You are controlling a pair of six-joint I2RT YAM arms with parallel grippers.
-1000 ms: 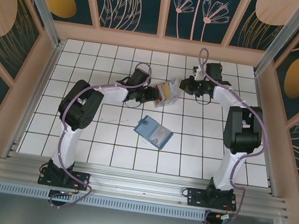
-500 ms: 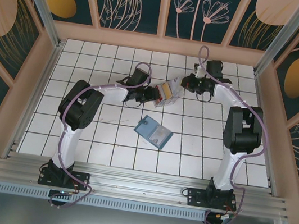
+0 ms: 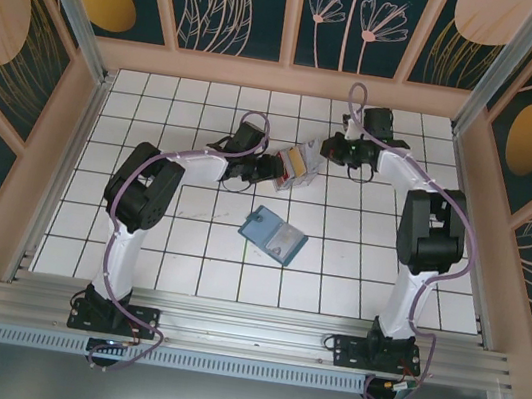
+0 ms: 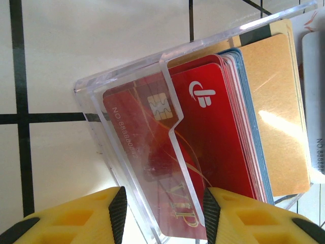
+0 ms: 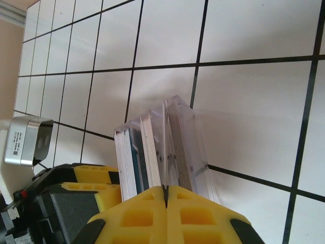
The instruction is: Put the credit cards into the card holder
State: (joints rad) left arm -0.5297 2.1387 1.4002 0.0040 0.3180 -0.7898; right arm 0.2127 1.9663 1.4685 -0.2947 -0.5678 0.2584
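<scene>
tiled table [image 3: 186, 258], white squares with dark grout, both arms reaching toward its middle from either side.

left arm comes in from the left. left gripper [image 3: 279, 169] is part open around the end of a clear plastic box [image 3: 302, 163], which rests on the tiles. its wrist view has the yellow fingers [image 4: 114, 208] straddling the box's lower end [image 4: 127, 101].

right arm comes in from the right. right gripper [image 3: 334, 152] sits just beside the box's far end. in its wrist view the jaws are pressed fully together [image 5: 166, 192], tips right at the box's upper edge [image 5: 190, 147]. cannot tell whether a card edge is nipped between them.

card holder [image 3: 273, 234], teal with paler pocket pages showing, lies flat on the tiles toward the bases. it is well apart from both grippers and untouched.

credit cards [image 4: 213, 132] are all in the box, packed face to face: red one on top with a chip, bluish edges behind, gold ones in the middle, silver-grey ones at the back. seen edge-on from the right wrist [image 5: 133, 162].

relation that matters: the row of cards runs from the left gripper out toward the right gripper, and their free ends stick out past the box's cut-away wall. judgement: the right arm is nearer and should do the pull, drawing a card out, then carry the card down toward the bases to the holder. no card is in the holder yet.
</scene>
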